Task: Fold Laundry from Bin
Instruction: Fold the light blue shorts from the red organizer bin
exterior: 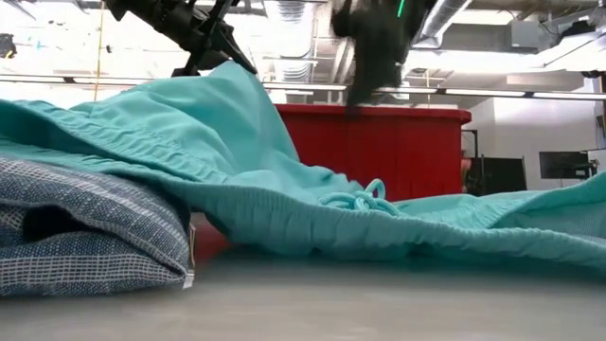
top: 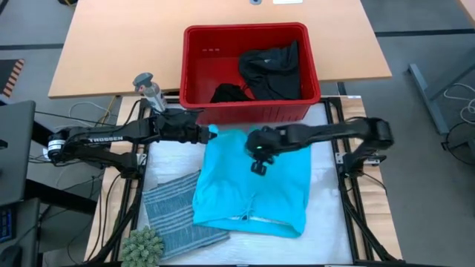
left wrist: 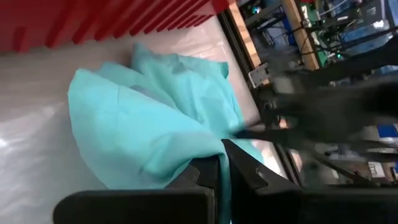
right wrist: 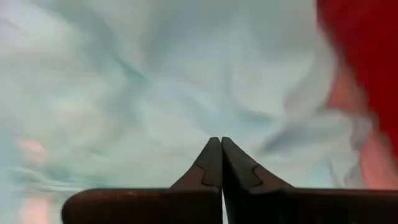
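I see shorts [top: 252,185] spread just before the bin [top: 194,67]; striped garment [top: 174,211] left of them, dark clothes [top: 271,70] inside.

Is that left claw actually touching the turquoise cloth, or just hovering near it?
Touching. In the left wrist view the left gripper has its fingers closed on a fold of the turquoise garment; the low view shows that corner lifted off the table.

A bright turquoise garment [top: 252,182] fills the frame's centre; a blue-grey striped one [top: 174,211] lies lower left; black clothes [top: 271,70] sit in the red bin [top: 194,67] above.
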Motion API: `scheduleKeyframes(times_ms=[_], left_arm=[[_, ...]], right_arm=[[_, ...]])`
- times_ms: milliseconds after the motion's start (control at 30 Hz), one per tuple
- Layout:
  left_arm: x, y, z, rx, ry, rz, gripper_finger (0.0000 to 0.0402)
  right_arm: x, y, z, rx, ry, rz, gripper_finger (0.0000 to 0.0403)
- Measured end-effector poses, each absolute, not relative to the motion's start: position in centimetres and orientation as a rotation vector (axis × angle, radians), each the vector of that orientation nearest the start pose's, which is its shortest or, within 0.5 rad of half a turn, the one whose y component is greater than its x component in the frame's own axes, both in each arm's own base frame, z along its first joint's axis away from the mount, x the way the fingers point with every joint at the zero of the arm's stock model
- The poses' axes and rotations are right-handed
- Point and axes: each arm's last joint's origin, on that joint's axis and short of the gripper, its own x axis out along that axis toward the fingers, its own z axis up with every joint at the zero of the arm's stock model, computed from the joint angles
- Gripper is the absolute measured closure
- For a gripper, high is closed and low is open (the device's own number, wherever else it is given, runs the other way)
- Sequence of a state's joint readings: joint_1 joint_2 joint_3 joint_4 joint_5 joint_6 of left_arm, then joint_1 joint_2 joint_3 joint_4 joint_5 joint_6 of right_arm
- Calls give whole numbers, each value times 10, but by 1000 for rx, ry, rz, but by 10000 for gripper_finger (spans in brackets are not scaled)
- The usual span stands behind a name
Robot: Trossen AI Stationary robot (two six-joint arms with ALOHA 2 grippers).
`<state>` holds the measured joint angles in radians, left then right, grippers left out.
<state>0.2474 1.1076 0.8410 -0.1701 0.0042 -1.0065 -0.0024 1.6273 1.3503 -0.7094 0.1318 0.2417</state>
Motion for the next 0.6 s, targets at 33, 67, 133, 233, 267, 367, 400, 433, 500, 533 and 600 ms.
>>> scheduleKeyframes(times_ms=[33,67,133,233,267,367,400,433,500,533,600], left_arm=[[235,59,292,-1039,273,440,401],[235,59,292,-1041,273,441,401],[236,57,291,-1055,278,438,401],[237,54,289,-1066,293,450,401],[237,53,290,-1068,288,448,401],[238,53,292,-1088,258,450,401],[238,52,292,-1094,251,452,401],[238,51,293,-1096,244,449,401],[239,50,295,-1096,227,432,401],[240,50,296,-1096,222,426,401],[240,50,296,-1094,213,428,401]], right_arm=[[334,3,294,174,911,-225,381],[329,11,308,190,864,-208,379],[315,27,328,226,799,-185,377],[293,52,350,303,718,-191,376],[286,60,354,317,706,-205,377],[271,83,351,306,734,-272,383],[269,92,346,295,756,-289,384],[270,100,339,292,768,-289,384],[278,118,324,287,783,-261,384],[284,125,317,289,789,-239,384],[299,136,304,307,794,-192,385]])
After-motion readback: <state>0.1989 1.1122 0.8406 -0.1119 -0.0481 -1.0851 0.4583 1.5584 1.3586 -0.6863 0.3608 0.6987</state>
